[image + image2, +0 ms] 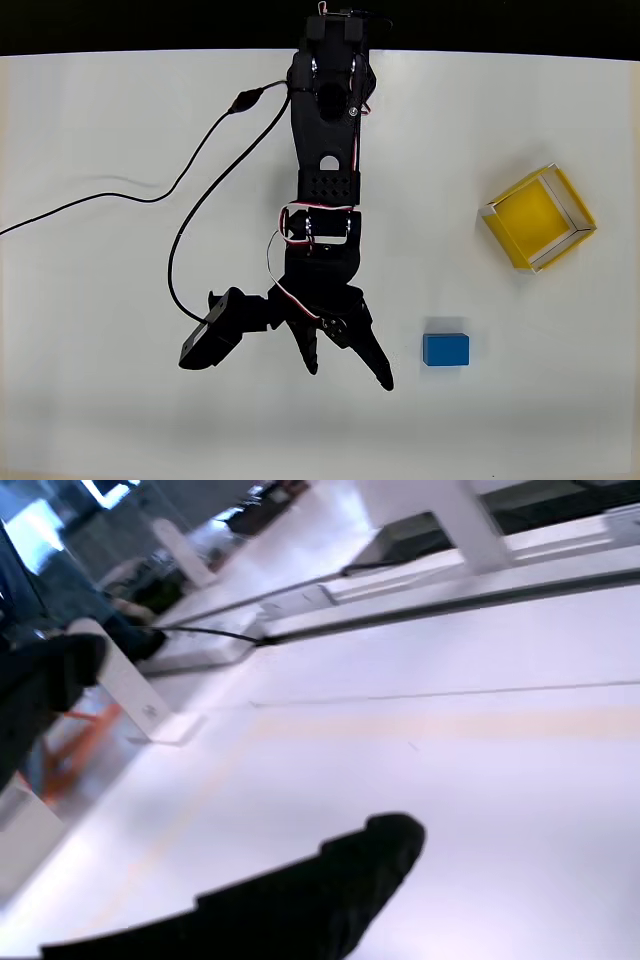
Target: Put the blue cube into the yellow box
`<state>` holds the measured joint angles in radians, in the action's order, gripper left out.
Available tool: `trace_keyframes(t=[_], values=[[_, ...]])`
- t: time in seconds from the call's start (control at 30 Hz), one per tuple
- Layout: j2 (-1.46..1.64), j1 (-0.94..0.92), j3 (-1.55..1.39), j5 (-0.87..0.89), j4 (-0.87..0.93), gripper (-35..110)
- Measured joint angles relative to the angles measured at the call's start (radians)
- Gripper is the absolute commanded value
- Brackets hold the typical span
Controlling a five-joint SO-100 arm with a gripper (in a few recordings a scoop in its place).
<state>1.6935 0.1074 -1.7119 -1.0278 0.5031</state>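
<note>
The blue cube [446, 349] lies on the white table at the lower right of the overhead view. The yellow box [539, 218], a shallow tray with pale rims, sits turned at an angle farther right and higher up, with nothing inside it. My black gripper [349, 372] hangs to the left of the cube, apart from it, its two fingers spread open and holding nothing. In the wrist view one dark finger [330, 900] crosses the bottom of the picture over bare white table.
The black arm [327, 150] reaches down from the table's top edge. A black cable [190, 215] loops across the left half of the table [100, 380]. In the wrist view, white stands and a cable lie beyond the table's far edge.
</note>
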Motion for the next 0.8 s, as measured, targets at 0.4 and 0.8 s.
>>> trace_keyframes(t=[0.4,0.8], values=[[-0.388,0.25,0.371,0.064,0.299,62],[-0.641,0.354,0.532,-0.236,0.405,63]])
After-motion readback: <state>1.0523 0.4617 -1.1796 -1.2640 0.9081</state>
